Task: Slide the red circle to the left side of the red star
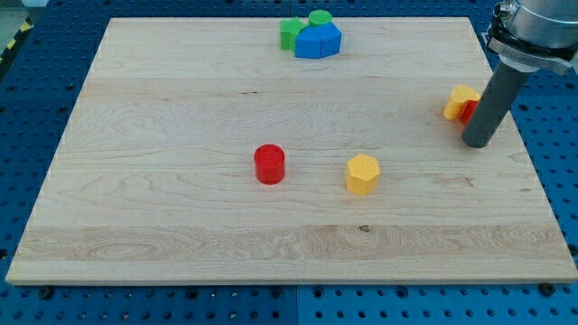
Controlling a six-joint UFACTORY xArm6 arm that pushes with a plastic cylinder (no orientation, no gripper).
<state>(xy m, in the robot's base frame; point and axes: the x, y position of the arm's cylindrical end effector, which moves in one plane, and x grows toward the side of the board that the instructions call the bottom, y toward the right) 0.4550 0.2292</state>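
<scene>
The red circle (269, 164) stands near the middle of the wooden board. The red star (469, 110) is at the view's right, mostly hidden behind my rod, with a yellow block (460, 100) touching its left and upper side. My tip (479, 143) rests on the board just below and right of the red star, far to the right of the red circle.
A yellow hexagon (362, 173) sits right of the red circle. At the view's top, a green block (290, 33), a green circle (319, 18) and blue blocks (319, 41) cluster together. The board's right edge (533, 162) is close to my tip.
</scene>
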